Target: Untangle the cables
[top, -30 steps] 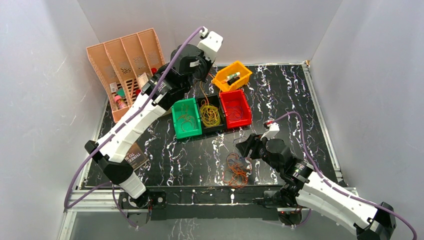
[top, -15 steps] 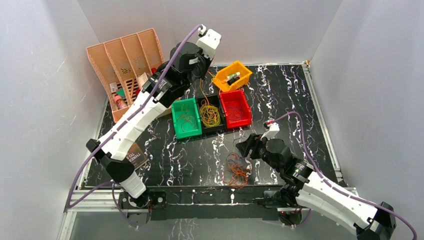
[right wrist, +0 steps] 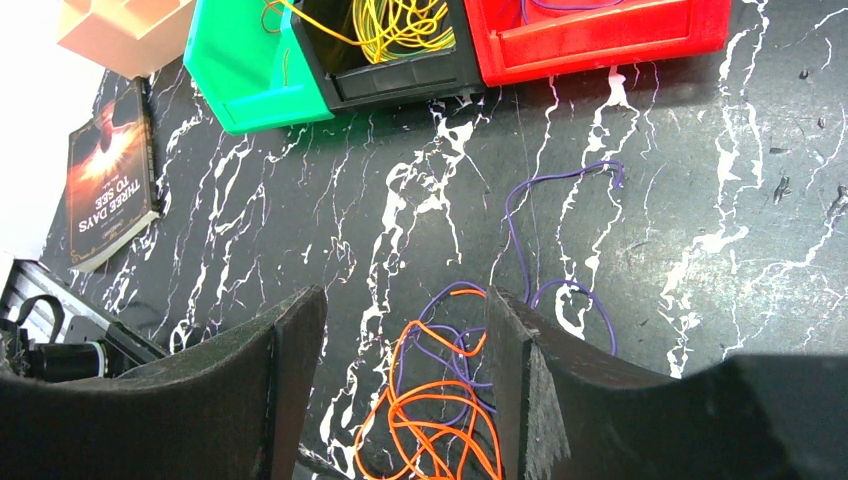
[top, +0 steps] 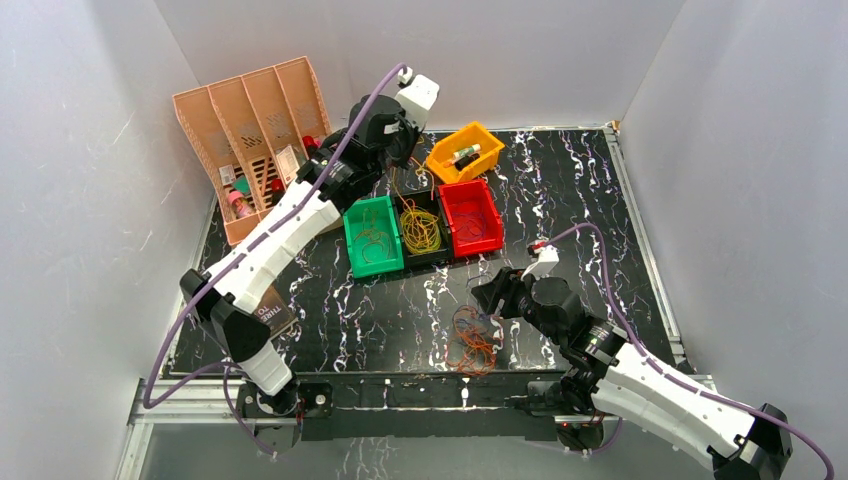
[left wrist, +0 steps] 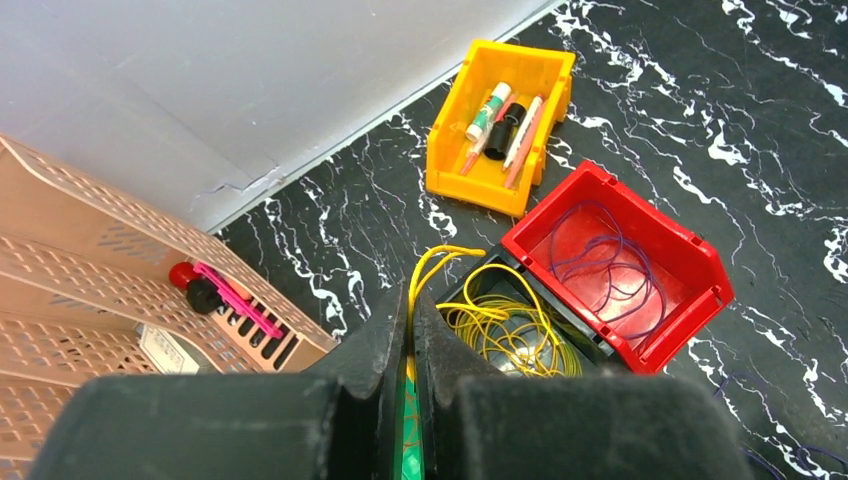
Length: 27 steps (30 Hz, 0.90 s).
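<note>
Lowered since a second ago, the left jaws now hang just behind the black bin (top: 420, 232), clenched on a yellow cable (left wrist: 445, 250) whose far end trails into the yellow coil inside that bin. I judge the strand is being fed down to join its own colour. To the right nothing has shifted: the right jaws stay spread wide, grasping nothing, over the orange and purple tangle (top: 472, 342), which lies on the worktop (top: 600, 200) in front of the black bin and is yet to be sorted.
</note>
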Motion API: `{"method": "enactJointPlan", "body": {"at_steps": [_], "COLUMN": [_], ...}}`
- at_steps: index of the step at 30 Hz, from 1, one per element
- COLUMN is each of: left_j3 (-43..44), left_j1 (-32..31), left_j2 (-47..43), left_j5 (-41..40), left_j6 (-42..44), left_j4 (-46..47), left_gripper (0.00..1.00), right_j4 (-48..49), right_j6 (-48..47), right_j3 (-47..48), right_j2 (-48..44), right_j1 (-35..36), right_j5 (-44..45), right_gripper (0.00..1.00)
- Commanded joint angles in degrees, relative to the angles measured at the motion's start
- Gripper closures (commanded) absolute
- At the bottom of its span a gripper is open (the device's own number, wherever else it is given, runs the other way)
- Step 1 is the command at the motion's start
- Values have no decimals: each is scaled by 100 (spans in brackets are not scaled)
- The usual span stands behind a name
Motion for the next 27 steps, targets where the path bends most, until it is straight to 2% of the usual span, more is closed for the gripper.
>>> {"method": "enactJointPlan", "body": {"at_steps": [1, 27], "left_j3": [-187, -1357], "left_j1": [71, 160], "left_j2": [80, 655], "left_j5": [237, 876], "left_j6": [-140, -569], "left_j4": [207, 458], "left_gripper": [100, 100], "right_j4": [185, 246], "right_j6": [34, 82], "right_j3": [178, 69], "right_j2": [-22, -19], "right_j1": [22, 17], "right_j5": [65, 47], "right_gripper": [32, 32]}}
